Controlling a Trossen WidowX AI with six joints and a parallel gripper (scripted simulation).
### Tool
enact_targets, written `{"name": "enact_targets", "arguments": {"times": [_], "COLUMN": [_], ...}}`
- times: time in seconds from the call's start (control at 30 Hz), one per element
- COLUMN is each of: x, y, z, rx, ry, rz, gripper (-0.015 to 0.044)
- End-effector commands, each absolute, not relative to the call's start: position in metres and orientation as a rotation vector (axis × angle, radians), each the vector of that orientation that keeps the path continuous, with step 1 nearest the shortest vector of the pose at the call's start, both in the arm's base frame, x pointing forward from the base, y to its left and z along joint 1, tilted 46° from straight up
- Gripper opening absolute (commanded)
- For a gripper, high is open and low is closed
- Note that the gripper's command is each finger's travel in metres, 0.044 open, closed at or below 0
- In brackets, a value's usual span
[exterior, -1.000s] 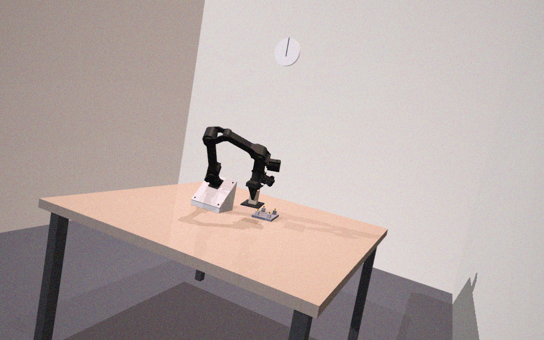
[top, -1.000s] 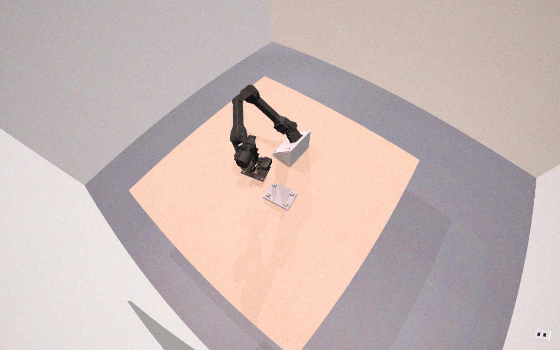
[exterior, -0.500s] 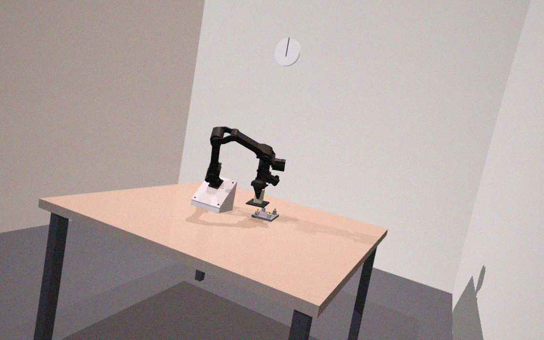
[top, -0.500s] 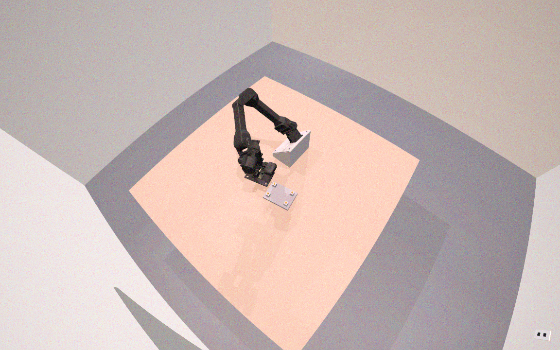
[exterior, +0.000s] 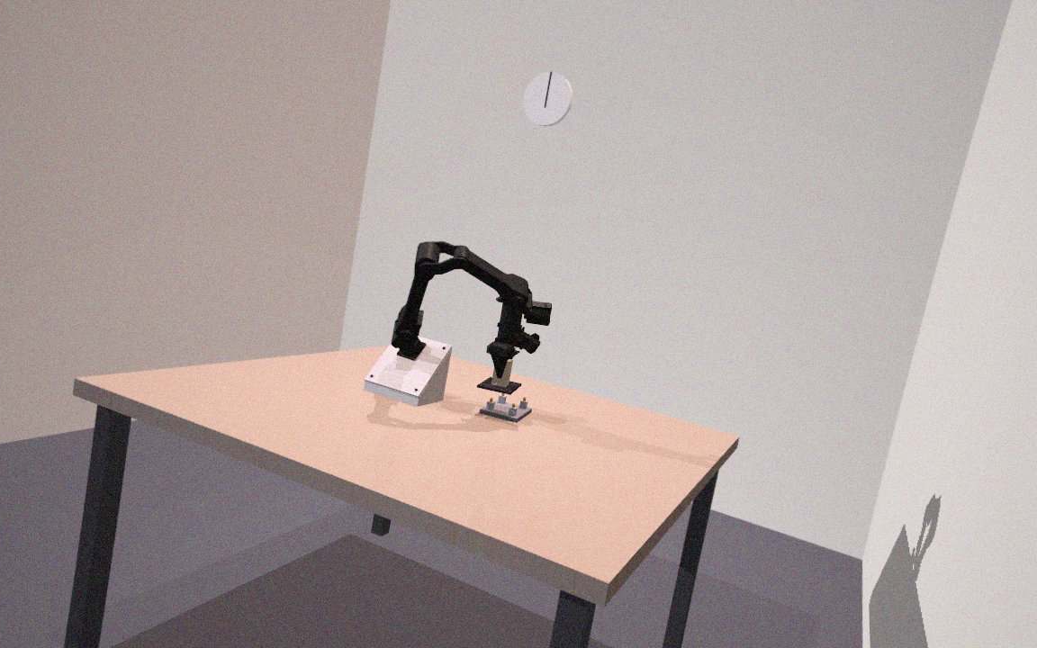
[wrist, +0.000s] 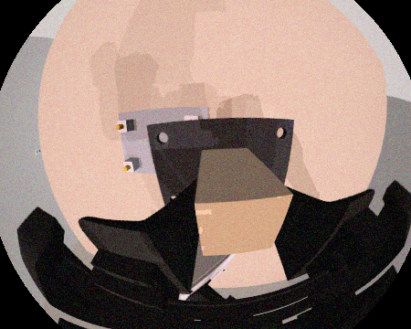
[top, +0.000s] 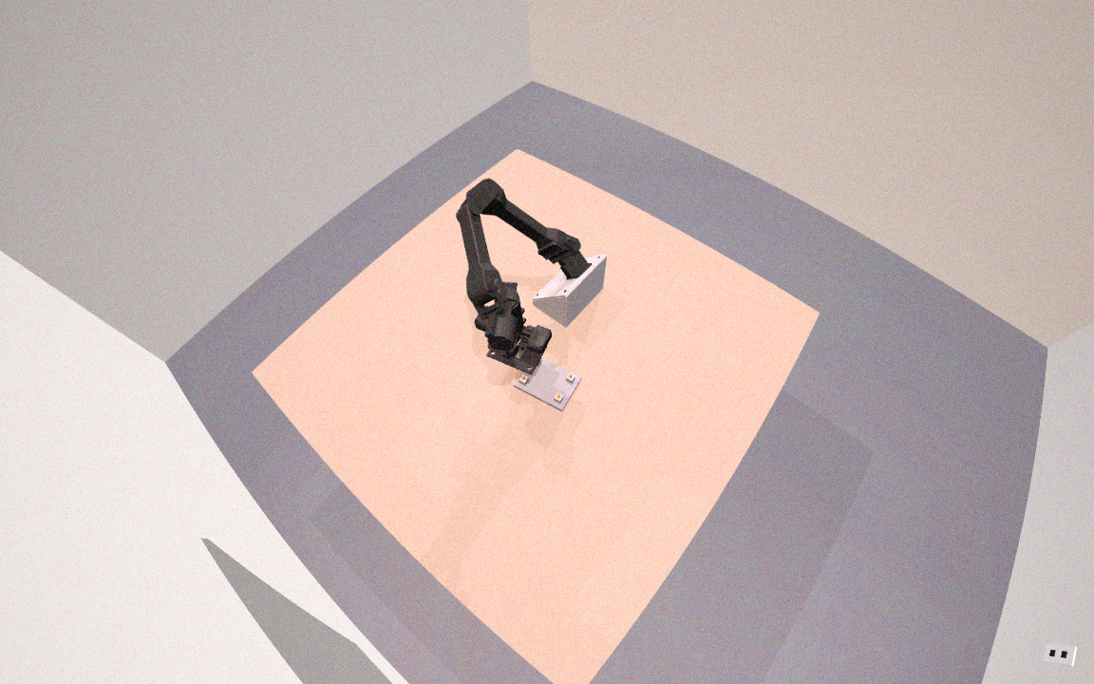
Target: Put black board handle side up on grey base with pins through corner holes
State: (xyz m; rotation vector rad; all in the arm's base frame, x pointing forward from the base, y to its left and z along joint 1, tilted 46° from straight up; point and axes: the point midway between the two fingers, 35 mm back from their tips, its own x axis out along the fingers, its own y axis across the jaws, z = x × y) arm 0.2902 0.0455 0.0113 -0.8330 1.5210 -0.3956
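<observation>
One pale peach tabletop [top: 635, 382] [exterior: 426, 435] [wrist: 279, 59] on dark legs stands among plain walls, one with a round white clock [exterior: 547, 98], and over it the black jointed arm [top: 525, 219] [exterior: 478, 270] arches from a sloped white mount [top: 578, 291] [exterior: 434, 377], its downturned black gripper [top: 525, 355] [exterior: 500, 374] [wrist: 242, 228] clenched on the tan square handle [exterior: 502, 372] [wrist: 244, 226] of the flat black board [top: 506, 360] [exterior: 498, 387] [wrist: 260, 132], raised partly over the grey four-post base [top: 547, 389] [exterior: 506, 414] [wrist: 139, 153].

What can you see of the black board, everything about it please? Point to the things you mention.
The black board [top: 506, 360] [exterior: 499, 386] [wrist: 224, 132] is a thin, flat, roughly rectangular plate with a dull, dark finish. A tan, square-sided handle [exterior: 501, 373] [wrist: 243, 228] stands on top, clamped by the tool [top: 520, 349] [exterior: 500, 377] [wrist: 242, 224]. The wrist view shows two round corner holes clearly. It hangs roughly level, handle up, above the grey base [top: 544, 387] [exterior: 505, 414] [wrist: 139, 146], off its pins and partly overlapping it from above.
</observation>
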Motion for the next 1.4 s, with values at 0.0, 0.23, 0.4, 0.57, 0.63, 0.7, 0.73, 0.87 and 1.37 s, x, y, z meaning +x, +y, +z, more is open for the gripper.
{"name": "enact_targets", "arguments": {"times": [0.0,0.23,0.4,0.57,0.63,0.7,0.73,0.87,1.37], "x": [0.291,0.290,0.288,0.286,0.285,0.284,0.284,0.282,0.278], "y": [0.053,0.066,0.075,0.084,0.087,0.091,0.092,0.099,0.105], "z": [0.003,-0.010,-0.020,-0.029,-0.033,-0.037,-0.039,-0.047,-0.054], "rx": [-0.823,-0.812,-0.804,-0.797,-0.794,-0.792,-0.790,-0.785,-0.786], "ry": [1.522,1.518,1.516,1.513,1.512,1.511,1.511,1.508,1.503], "rz": [-0.397,-0.409,-0.417,-0.427,-0.431,-0.435,-0.437,-0.446,-0.455], "gripper": [0.0000,0.0000,0.0000,0.0000,0.0000,0.0000,0.0000,0.0000,0.0000]}}
